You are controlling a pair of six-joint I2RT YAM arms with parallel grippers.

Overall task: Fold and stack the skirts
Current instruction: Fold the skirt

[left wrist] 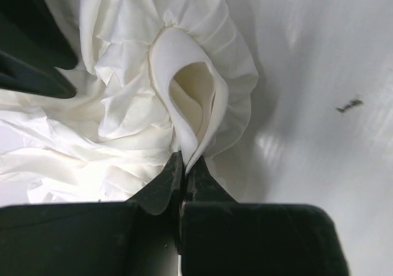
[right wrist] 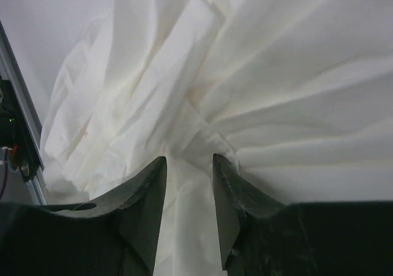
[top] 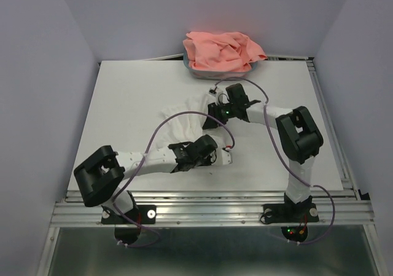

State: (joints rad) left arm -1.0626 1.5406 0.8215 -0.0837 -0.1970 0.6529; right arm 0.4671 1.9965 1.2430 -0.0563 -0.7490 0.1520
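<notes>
The white pleated skirt (top: pixel 179 123) lies crumpled on the table's middle, between my two grippers. My left gripper (top: pixel 225 158) is at its near right edge, shut on a folded white band of the skirt (left wrist: pixel 184 91) that loops up from the pinched jaws (left wrist: pixel 184 165). My right gripper (top: pixel 209 120) is at the skirt's far right side. Its jaws (right wrist: pixel 189 162) stand a little apart, open around a thick bunch of the skirt (right wrist: pixel 276 73), with pleats fanning out from the jaws. The salmon-pink skirt (top: pixel 222 50) lies heaped in the tub at the back.
The teal tub (top: pixel 194 73) stands at the table's far edge, just behind the right wrist. The white table (top: pixel 129 98) has a metal rail along its right side (top: pixel 331 128) and front edge. Purple cables loop over both arms.
</notes>
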